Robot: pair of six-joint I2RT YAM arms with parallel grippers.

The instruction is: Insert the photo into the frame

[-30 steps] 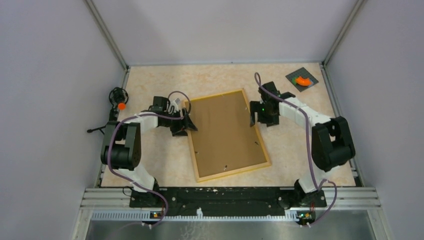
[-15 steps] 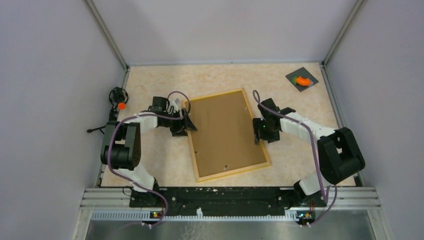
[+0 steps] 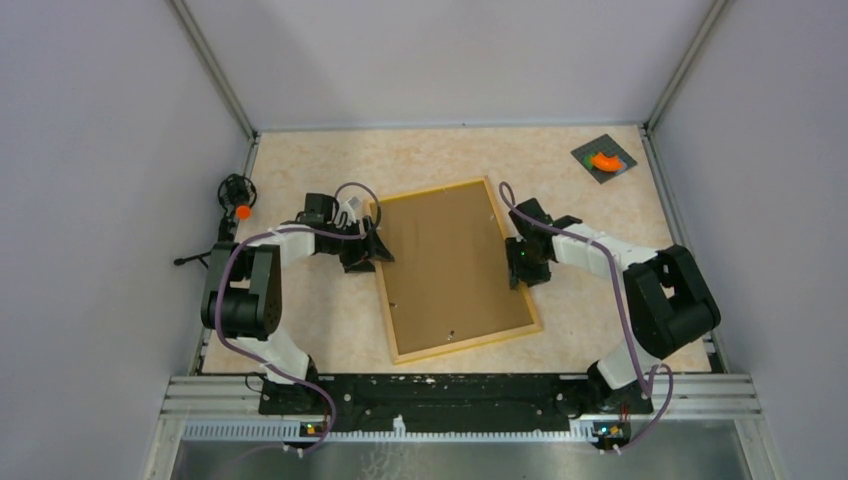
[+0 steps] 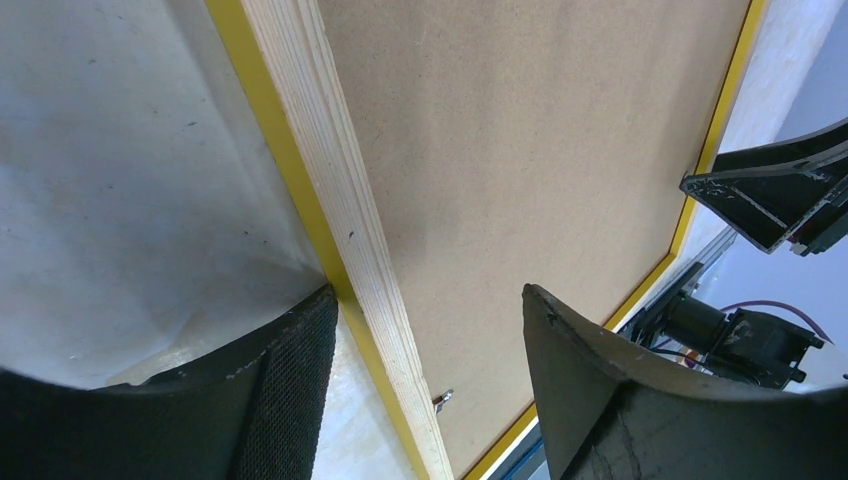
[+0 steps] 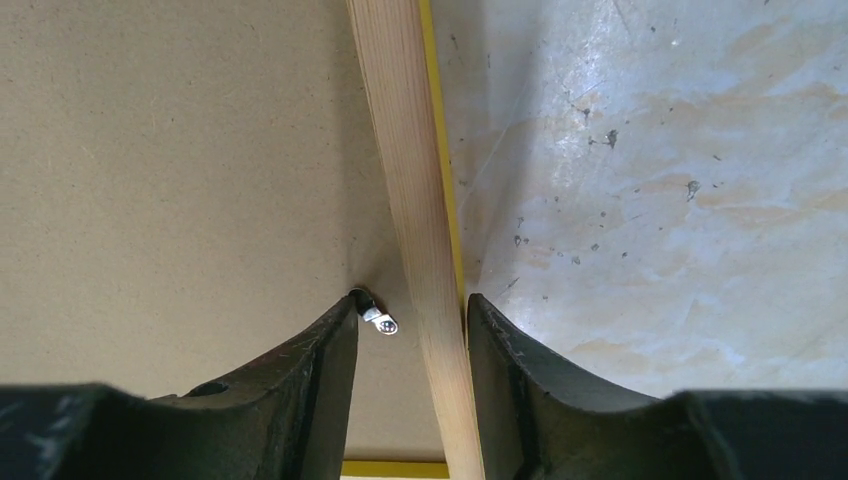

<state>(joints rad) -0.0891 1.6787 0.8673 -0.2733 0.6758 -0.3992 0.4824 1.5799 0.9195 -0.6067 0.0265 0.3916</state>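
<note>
Pale grey walls [image 3: 450,60], beige marbled tabletop [image 3: 320,160]

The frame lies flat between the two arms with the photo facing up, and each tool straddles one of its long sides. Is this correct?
Not entirely. The frame lies with its brown backing board facing up, not the photo; the top external view shows this. The rest holds: the left tool and the right tool each straddle one long side.

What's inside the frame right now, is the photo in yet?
A brown backing board fills the frame, with a small metal tab at its edge. No photo shows in any view; the board covers whatever lies under it.
</note>
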